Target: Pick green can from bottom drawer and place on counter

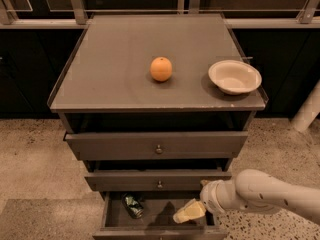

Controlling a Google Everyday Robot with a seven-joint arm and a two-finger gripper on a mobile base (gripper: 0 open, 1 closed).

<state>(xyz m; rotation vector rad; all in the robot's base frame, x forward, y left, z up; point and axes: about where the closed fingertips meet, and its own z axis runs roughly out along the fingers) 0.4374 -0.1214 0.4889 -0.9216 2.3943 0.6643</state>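
Observation:
The green can [132, 205] lies on its side in the left part of the open bottom drawer [155, 223], dark green with pale markings. My gripper [188, 212] with pale yellowish fingers hangs over the right part of that drawer, on the end of the white arm [260, 191] that comes in from the right. It is to the right of the can and apart from it. The counter [125, 79] is the grey-brown top of the cabinet above.
An orange fruit [161, 69] sits mid-counter and a pale bowl [234, 76] at its right edge. Two upper drawers with knobs [159, 149] stand partly pulled out above the bottom one. Speckled floor surrounds the cabinet; a white pole [307, 109] stands at the right.

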